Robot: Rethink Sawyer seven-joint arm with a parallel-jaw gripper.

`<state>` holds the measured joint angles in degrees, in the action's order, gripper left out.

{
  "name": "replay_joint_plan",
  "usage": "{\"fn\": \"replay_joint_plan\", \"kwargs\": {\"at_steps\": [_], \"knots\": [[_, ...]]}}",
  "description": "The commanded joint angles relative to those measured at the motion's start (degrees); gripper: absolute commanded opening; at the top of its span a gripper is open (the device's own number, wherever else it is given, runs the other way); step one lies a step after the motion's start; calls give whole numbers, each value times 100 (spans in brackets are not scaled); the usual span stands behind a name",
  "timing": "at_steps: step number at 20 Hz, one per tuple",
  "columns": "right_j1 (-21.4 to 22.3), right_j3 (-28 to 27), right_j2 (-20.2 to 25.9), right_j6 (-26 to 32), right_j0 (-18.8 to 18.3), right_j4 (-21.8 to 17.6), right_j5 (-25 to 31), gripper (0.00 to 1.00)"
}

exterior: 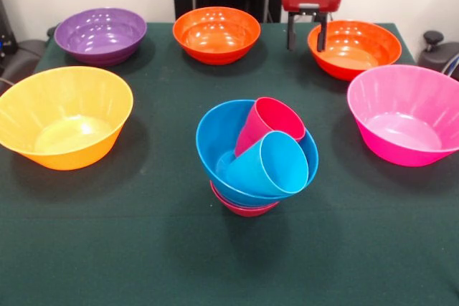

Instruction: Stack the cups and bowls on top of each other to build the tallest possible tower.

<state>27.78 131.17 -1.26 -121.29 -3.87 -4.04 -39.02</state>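
Observation:
In the middle of the table stands the tower (254,159): a small red bowl (244,208) at the bottom, a mid-sized blue bowl (215,137) tilted on it, and two cups lying on their sides inside, a crimson red cup (269,121) and a light blue cup (269,166), mouths facing the camera. My gripper (308,34) hangs at the back, between the two orange bowls, well apart from the tower. Its two dark fingers (323,34) stand apart with the left rim of the right orange bowl between them.
Loose bowls ring the tower: purple (100,34) back left, orange (216,34) back middle, orange (353,48) back right beside the gripper, large yellow-orange (63,116) left, large pink (405,114) right. Dark green cloth (143,249) covers the table.

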Motion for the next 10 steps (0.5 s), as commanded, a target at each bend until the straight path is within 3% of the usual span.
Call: {"fn": "replay_joint_plan", "kwargs": {"at_steps": [1, 10], "knots": [[-925, -122, 93, -1369, 225, 234, -524, 100], [-1106, -326, 27, -1488, 474, 361, -614, 100]]}}
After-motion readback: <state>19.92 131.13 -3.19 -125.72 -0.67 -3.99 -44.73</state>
